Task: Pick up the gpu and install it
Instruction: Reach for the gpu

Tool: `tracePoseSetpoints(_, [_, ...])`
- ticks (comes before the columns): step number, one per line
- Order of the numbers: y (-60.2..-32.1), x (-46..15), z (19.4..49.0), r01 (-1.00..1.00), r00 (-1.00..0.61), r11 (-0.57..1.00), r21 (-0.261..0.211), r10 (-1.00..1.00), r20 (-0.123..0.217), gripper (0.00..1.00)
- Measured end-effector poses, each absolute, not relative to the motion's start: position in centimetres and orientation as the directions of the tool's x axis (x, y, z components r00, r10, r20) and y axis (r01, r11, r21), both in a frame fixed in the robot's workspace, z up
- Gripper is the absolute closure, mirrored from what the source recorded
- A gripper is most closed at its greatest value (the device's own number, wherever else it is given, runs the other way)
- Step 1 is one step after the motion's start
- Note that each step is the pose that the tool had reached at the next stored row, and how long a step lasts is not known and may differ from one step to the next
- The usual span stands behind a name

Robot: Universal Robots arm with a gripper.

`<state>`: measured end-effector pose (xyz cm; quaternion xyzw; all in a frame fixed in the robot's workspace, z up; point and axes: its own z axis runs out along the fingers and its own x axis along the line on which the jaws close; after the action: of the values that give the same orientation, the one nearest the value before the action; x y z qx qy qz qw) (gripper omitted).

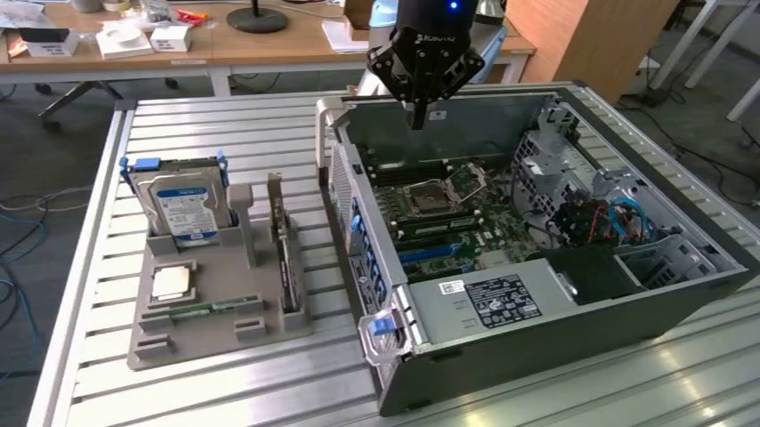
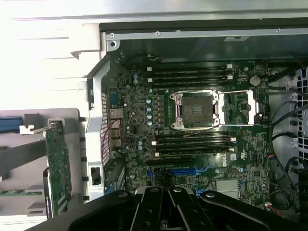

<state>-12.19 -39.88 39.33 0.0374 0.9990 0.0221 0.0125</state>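
Pincer [image 1: 418, 117] clenched empty over computer case [image 1: 582, 338]; gpu [image 1: 283, 245] upright in tray [image 1: 202, 345], stiff, fragile, best gripped by top edge.

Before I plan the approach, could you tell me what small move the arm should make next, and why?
Probably carry the claw toward the exterior view's left, over the gpu: the claw hangs shut and empty above the open case, while the gpu stands in its holder.

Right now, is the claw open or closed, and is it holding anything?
Claw: closed, holding nothing, above the open computer; the gpu stands in its tray.
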Motion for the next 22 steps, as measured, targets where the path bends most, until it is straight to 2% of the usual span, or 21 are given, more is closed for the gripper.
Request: tracePoseSetpoints(22, [-39.9,-16.8,39.3,0.074,-0.997,0.996,0.045,0.075,-0.023,0.90])
